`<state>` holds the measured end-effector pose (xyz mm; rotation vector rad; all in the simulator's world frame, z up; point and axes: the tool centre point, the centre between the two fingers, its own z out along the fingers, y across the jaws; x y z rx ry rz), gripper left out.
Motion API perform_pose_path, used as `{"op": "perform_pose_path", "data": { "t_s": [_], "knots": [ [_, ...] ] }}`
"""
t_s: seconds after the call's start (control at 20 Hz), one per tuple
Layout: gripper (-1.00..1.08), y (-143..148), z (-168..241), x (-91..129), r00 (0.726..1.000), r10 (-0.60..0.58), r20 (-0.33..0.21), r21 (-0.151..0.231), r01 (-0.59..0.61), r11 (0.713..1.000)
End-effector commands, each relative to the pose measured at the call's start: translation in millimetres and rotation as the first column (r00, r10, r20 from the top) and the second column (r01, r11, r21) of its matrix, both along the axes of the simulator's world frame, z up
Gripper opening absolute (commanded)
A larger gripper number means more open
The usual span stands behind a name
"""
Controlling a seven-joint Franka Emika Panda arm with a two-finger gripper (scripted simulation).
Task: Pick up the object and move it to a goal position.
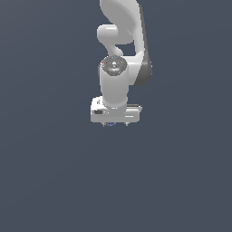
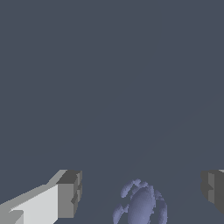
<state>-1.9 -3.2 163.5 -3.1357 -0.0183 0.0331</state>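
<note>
In the wrist view the object (image 2: 141,203), a small blue-violet roundish lump, lies on the dark grey floor between the two grey fingertips (image 2: 70,192) of my gripper (image 2: 141,192). The jaws stand wide apart with clear gaps on both sides of the lump, so the gripper is open and touches nothing. In the exterior view the white hand (image 1: 116,112) points straight down and hides nearly all of the object (image 1: 111,124); only a speck of blue shows under the hand's lower edge.
The white arm (image 1: 118,54) rises above the hand toward the top of the exterior view. A plain dark grey surface (image 1: 54,181) spreads all around.
</note>
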Motion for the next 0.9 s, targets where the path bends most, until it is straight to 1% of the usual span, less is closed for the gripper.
{"op": "perform_pose_path", "data": {
  "t_s": [0.0,0.15,0.4,0.65,0.85],
  "knots": [
    [1.00,0.0,0.0,0.0,1.000,0.000,0.000,0.000,0.000,1.000],
    [1.00,-4.5,1.2,1.2,1.000,0.002,0.004,-0.003,-0.002,1.000],
    [1.00,-21.3,7.2,7.1,1.000,0.015,0.020,-0.016,-0.015,1.000],
    [1.00,-21.8,7.6,7.6,1.000,0.016,0.021,-0.017,-0.016,1.000],
    [1.00,-21.8,3.4,2.6,1.000,0.001,0.021,-0.016,-0.001,1.000]
  ]
}}
